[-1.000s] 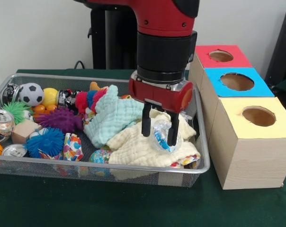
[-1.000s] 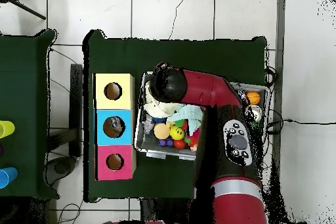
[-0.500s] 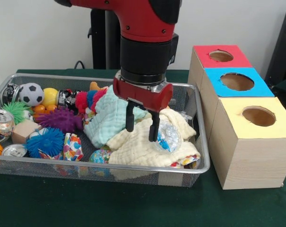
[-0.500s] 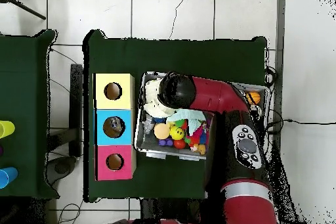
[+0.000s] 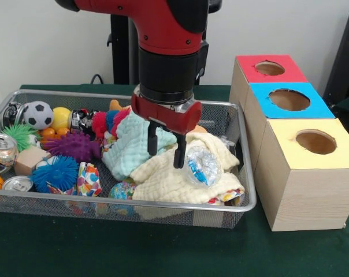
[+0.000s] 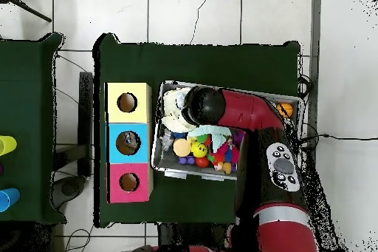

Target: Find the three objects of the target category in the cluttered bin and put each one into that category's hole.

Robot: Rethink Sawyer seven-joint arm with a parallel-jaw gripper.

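My gripper hangs open over the middle of the wire bin, with nothing between its fingers. Its tips hover just above a teal cloth and a pale yellow cloth. A clear plastic ball with a blue piece inside lies on the yellow cloth just right of the gripper, untouched. Three wooden boxes stand right of the bin, each with a round hole: red top, blue top, yellow top. In the overhead view the arm's wrist hides the gripper.
The bin's left half holds a soccer ball, a purple spiky ball, a blue spiky ball, a green spiky ball, four cans, a wooden cube and small coloured balls. Green cloth covers the table.
The open gripper has moved left and slightly back, away from the clear plastic ball it stood around a second ago. The ball stays on the yellow cloth.
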